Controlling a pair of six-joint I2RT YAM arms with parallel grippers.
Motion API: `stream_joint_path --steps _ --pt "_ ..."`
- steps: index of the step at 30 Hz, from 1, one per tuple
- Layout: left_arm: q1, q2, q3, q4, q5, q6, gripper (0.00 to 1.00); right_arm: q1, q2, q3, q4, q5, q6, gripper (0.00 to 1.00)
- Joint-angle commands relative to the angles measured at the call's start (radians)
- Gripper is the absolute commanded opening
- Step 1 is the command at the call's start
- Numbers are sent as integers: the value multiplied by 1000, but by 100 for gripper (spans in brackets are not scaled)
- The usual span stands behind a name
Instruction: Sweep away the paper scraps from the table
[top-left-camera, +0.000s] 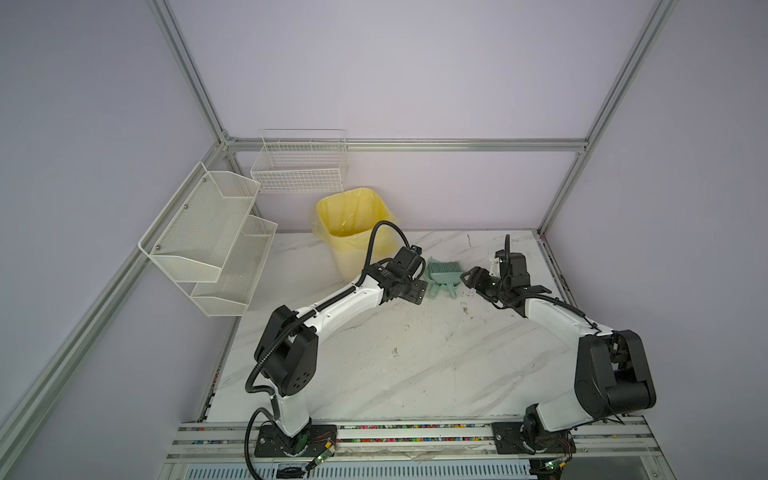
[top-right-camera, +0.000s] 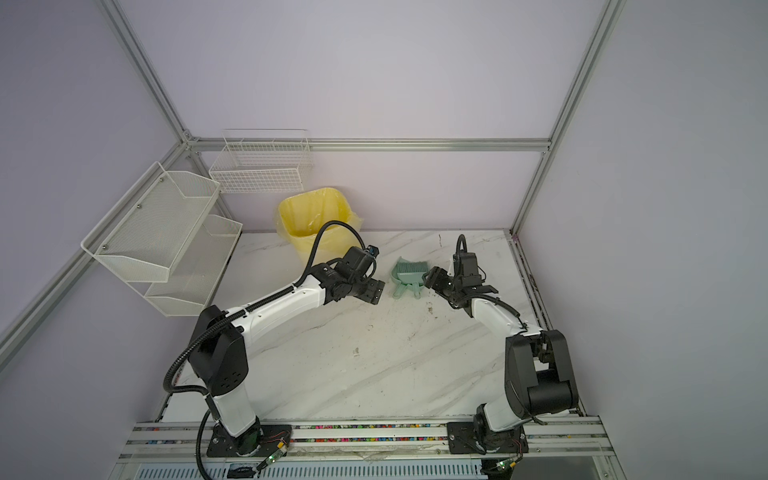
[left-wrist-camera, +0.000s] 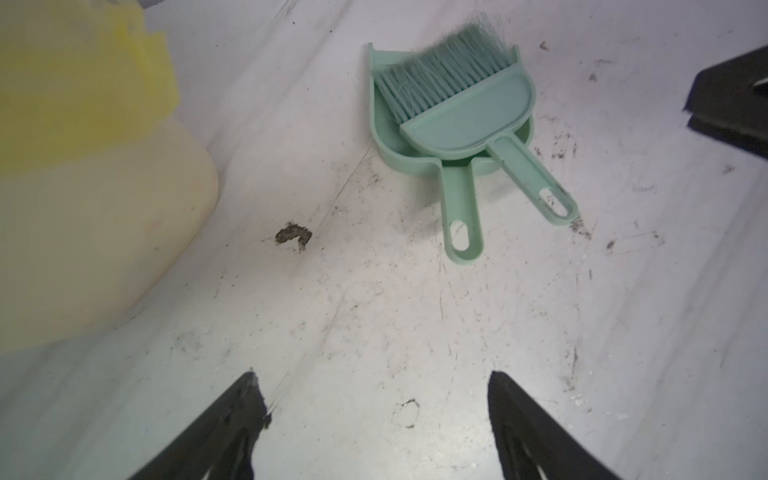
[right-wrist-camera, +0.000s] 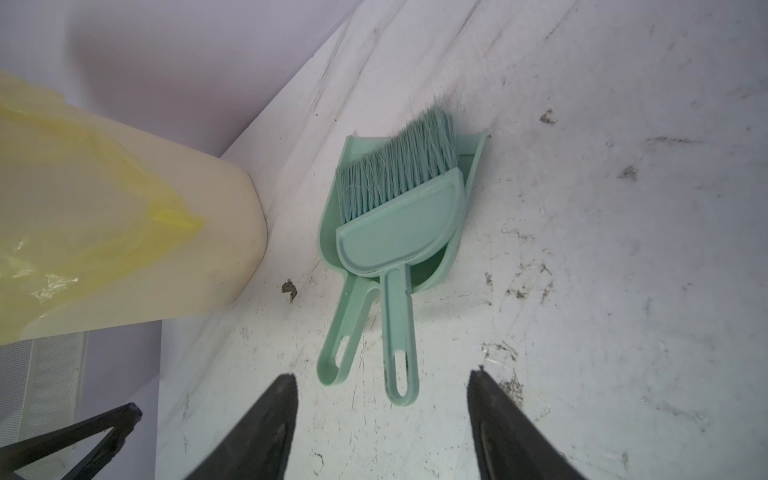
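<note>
Left gripper (left-wrist-camera: 374, 376): fingers spread wide, nothing between them, over bare table (left-wrist-camera: 374, 316). Ahead of the tips and apart from them lies the dustpan (left-wrist-camera: 459, 199). The brush (left-wrist-camera: 469, 112) rests in it, and both handles point back toward the fingers.

Right gripper (right-wrist-camera: 382, 374): likewise released, jaws wide and empty. The brush handle's end sits just ahead of the gap, not inside it.

In both top views the grippers flank the dustpan: the left one just beside the handles, the right one near the pan's other side. Bin (top-left-camera: 353, 232) with yellow liner stands near the pan on the left arm's side, at the table's back edge. The pan's mouth faces the back wall, with only a narrow strip of table behind it. Dark smear (left-wrist-camera: 293, 237) between bin and pan.

Room: broad marble lies open between the arms down to the front rail (top-left-camera: 415, 436). The right arm runs close along the side rail (top-left-camera: 559, 286).

Scraps: cannot tell where they are; the bin's depth is not visible.
</note>
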Motion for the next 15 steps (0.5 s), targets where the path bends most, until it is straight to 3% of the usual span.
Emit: stream_joint_path --steps 1,2,6,9,15 --pt "3 -83 -80 46 -101 -32 93 -12 -12 37 -54 28 -29 74" --pt "5 -98 -96 42 -129 -36 99 -13 -26 35 -52 37 -27 75" --pt "16 -153 -163 40 -206 -59 100 -14 -71 45 -60 82 -47 80" --pt "32 -199 -223 44 -250 -90 100 -16 -88 52 -68 115 -67 97" --pt "79 -294 -356 87 -340 -139 100 -21 -115 41 -68 159 -90 97"
